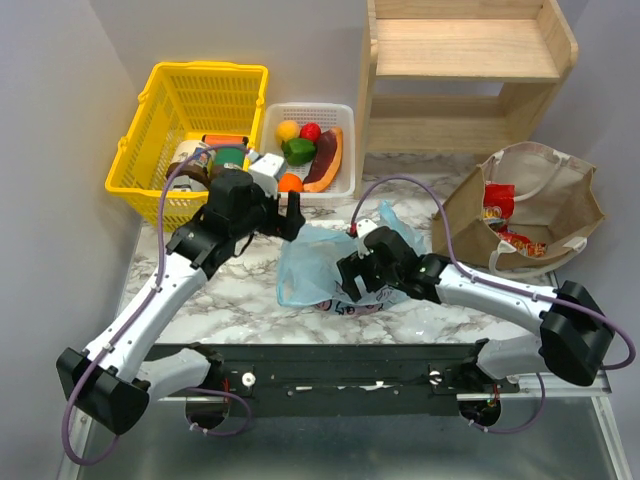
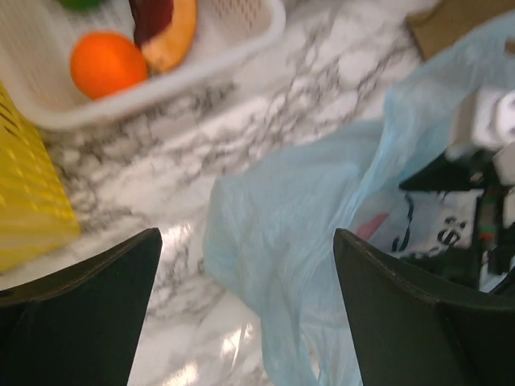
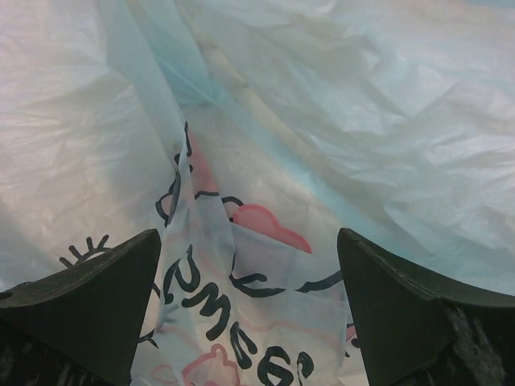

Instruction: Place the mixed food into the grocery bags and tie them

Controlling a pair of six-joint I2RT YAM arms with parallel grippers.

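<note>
White marble-pattern table (image 1: pixel 225 305), grey veins, glossy under the lights; plain grey walls close on the left and behind. Black mounting rail (image 1: pixel 330 365) runs along the near edge, with both arm bases on it. Far left corner taken by a yellow mesh basket (image 1: pixel 190 100) holding lidded containers. Just beside it on the right sits a white slotted tray (image 1: pixel 345 112) with a yellow fruit (image 1: pixel 288 130), a red one (image 1: pixel 311 131), a green one (image 1: pixel 298 150), an orange one (image 1: pixel 290 182) and a long purple-and-orange wedge (image 1: pixel 326 160). Light wooden shelf unit (image 1: pixel 460 60) fills the back right. In front of it, close to the right edge, the tan bag (image 1: pixel 565 200) stands with its mouth gaping, red snack packets (image 1: pixel 497 200) inside. The light-blue printed bag (image 1: pixel 305 265) lies crumpled at mid-table, between the two arms. Left claw (image 2: pixel 247 233) hangs over that bag's far left edge, fingers wide apart, nothing between them. Right claw (image 3: pixel 247 233) faces the bag's printed film at close range, fingers likewise spread; whether it touches the plastic I cannot tell. Only a narrow band of bare marble separates tray and blue bag. Widest free surface is the front left, between the left arm and the blue bag, plus a small patch in front of the bag. The right arm lies low across the near right.
</note>
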